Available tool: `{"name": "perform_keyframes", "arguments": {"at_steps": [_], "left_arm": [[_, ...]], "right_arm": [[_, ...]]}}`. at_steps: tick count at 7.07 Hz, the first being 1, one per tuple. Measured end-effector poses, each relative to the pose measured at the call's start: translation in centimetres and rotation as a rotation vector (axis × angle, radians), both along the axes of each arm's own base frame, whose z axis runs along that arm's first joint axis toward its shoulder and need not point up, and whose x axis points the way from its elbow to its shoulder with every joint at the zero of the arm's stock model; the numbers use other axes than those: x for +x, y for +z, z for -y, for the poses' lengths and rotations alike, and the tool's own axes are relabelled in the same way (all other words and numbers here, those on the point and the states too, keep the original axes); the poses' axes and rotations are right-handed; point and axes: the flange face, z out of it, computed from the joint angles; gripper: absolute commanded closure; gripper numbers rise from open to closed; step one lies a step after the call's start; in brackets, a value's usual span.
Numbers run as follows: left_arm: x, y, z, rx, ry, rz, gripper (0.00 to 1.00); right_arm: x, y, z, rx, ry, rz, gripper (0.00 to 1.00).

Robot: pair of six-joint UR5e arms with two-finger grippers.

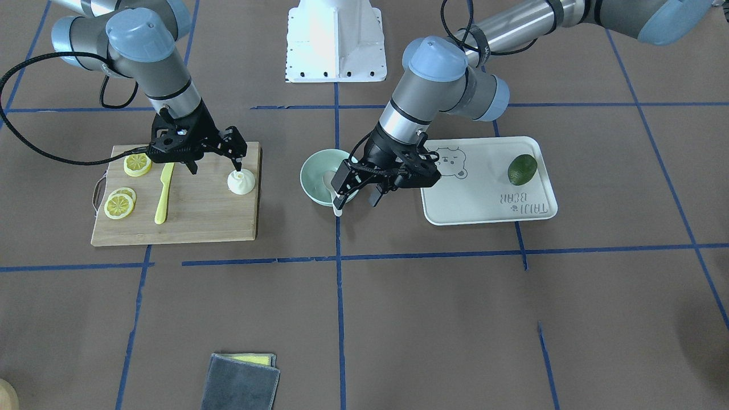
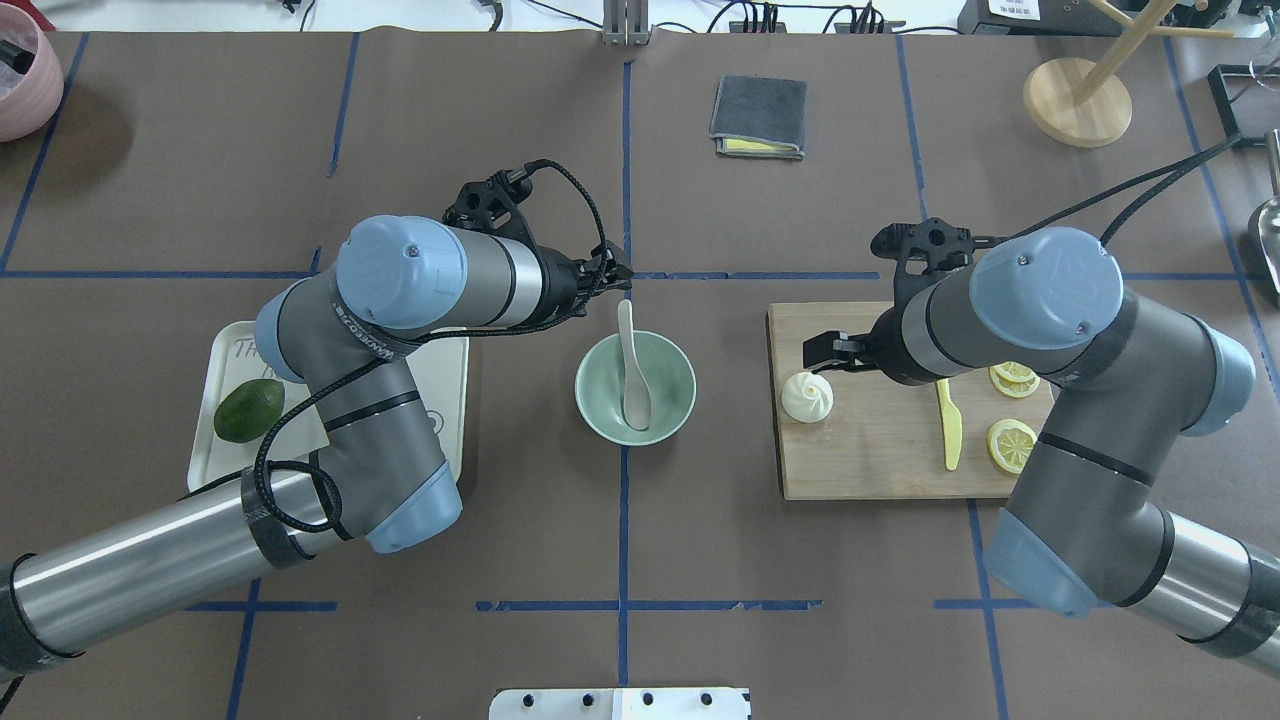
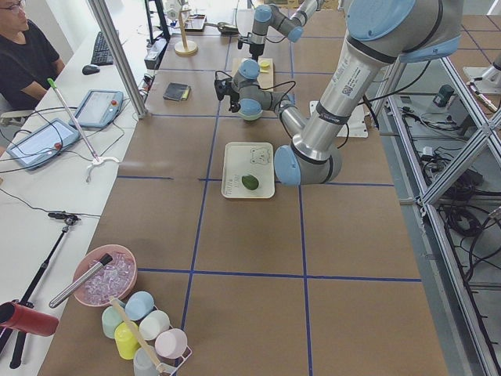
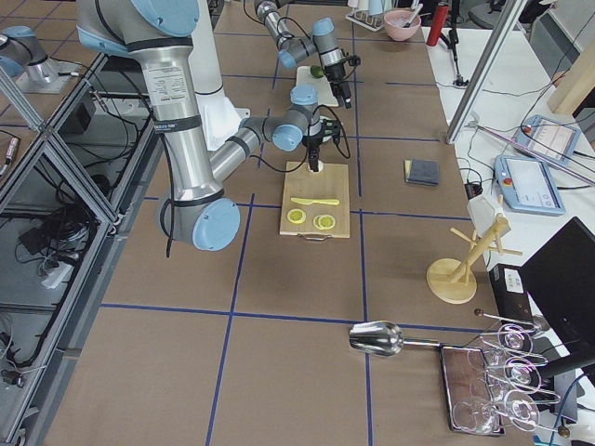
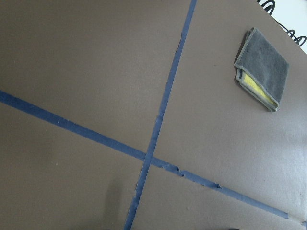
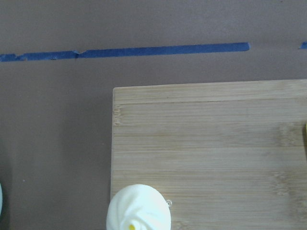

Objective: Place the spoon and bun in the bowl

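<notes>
The pale mint-green bowl stands at mid-table, also in the overhead view. The off-white spoon lies in it, scoop down, its handle sticking out over the rim. My left gripper is open just above the handle end and holds nothing. The white pleated bun sits on the wooden board, and also shows in the overhead view and at the bottom of the right wrist view. My right gripper is open and empty, low over the board, one fingertip just above the bun.
On the board lie a yellow knife and lemon slices. A cream bear tray with a dark green avocado is beside the bowl. A folded grey cloth lies on the far side. The robot base is behind.
</notes>
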Motion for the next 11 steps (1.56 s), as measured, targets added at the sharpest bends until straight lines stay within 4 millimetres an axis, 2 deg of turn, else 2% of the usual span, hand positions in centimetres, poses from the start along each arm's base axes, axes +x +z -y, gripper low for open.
{"name": "perform_keyframes", "arguments": {"at_steps": [2,3,4,5,6,9,11], "left_arm": [[-4.8,-0.8,2.4,-0.007,0.029,-0.022,0.00],[-7.2,-0.8,2.9,0.009,0.039,-0.011,0.00],[-9.0,-0.6,3.2,0.024,0.040,0.005,0.00],[-10.4,-0.2,3.2,0.031,0.035,0.015,0.00],[-11.3,0.1,3.3,0.033,0.030,0.020,0.00],[-14.5,1.9,5.3,0.059,0.026,0.074,0.00],[-18.7,4.6,7.5,0.098,0.047,0.146,0.00]], "right_arm": [[-3.1,-0.2,0.4,-0.001,-0.018,-0.013,0.00],[-4.7,-0.3,0.6,0.000,-0.023,-0.021,0.01],[-5.7,-0.2,0.7,-0.002,-0.028,-0.029,0.21],[-6.2,0.0,0.7,-0.004,-0.031,-0.036,0.72],[-6.5,0.3,0.7,-0.007,-0.034,-0.043,1.00],[-6.3,0.2,0.8,-0.003,-0.041,-0.047,1.00],[-5.2,-1.1,1.1,0.009,-0.033,-0.023,1.00]]}}
